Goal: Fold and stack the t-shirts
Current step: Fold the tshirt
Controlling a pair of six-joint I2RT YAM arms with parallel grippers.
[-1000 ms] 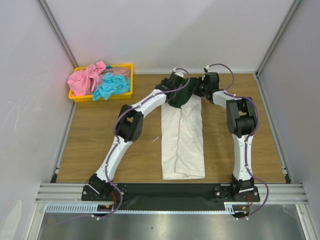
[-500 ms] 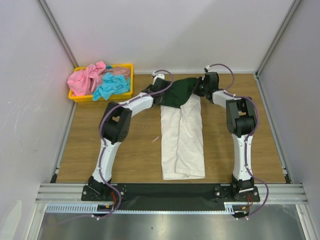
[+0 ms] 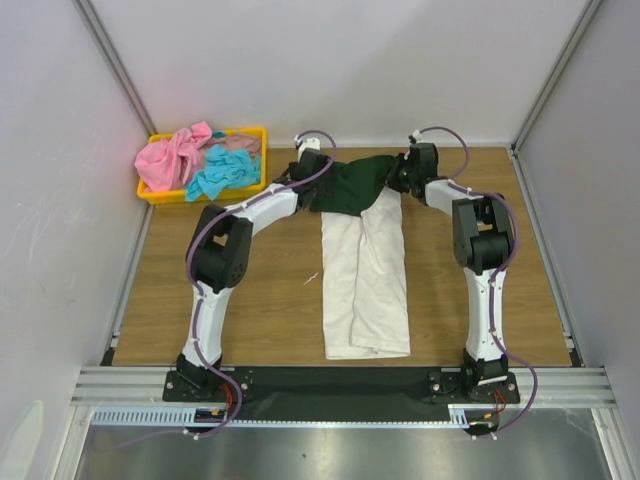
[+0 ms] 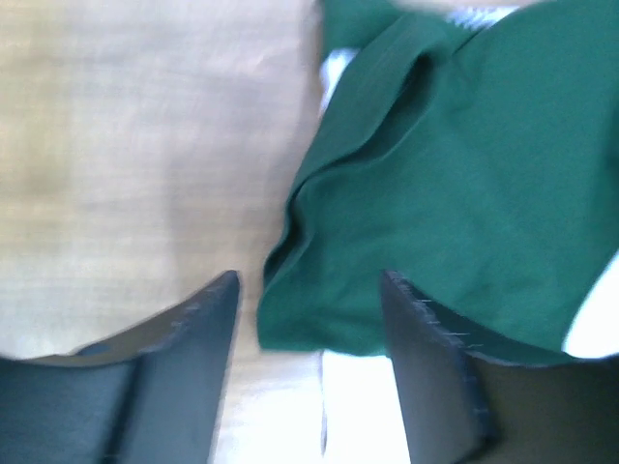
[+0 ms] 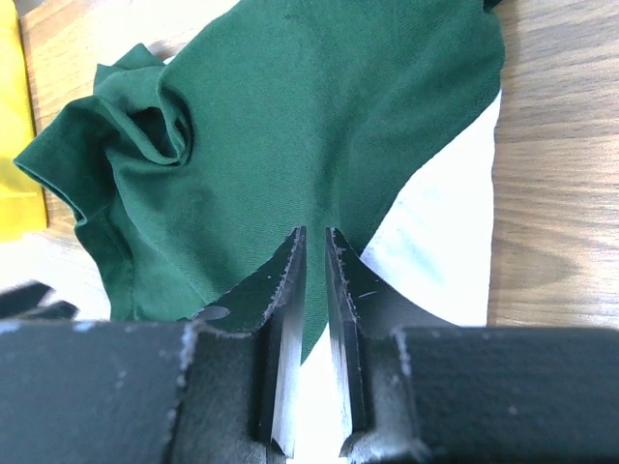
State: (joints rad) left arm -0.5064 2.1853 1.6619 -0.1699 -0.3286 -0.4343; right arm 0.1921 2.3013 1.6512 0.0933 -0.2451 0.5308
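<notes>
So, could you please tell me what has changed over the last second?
The left gripper swung left toward the yellow tray, spreading the shirt's green sleeve wider, and now stands open at the cloth's edge. The right gripper stayed shut on the green sleeve. The shirt's white body and the shirts in the tray did not move.

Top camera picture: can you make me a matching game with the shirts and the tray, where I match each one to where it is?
Things:
1. white t-shirt
2. pink t-shirt
3. turquoise t-shirt
4. yellow tray

Places:
A. at the far left corner of the table
B. lying folded long in the middle of the table
C. crumpled in the left part of the tray
D. crumpled in the tray, more to the right

Right pairs: 1-B, 2-C, 3-D, 4-A
</notes>
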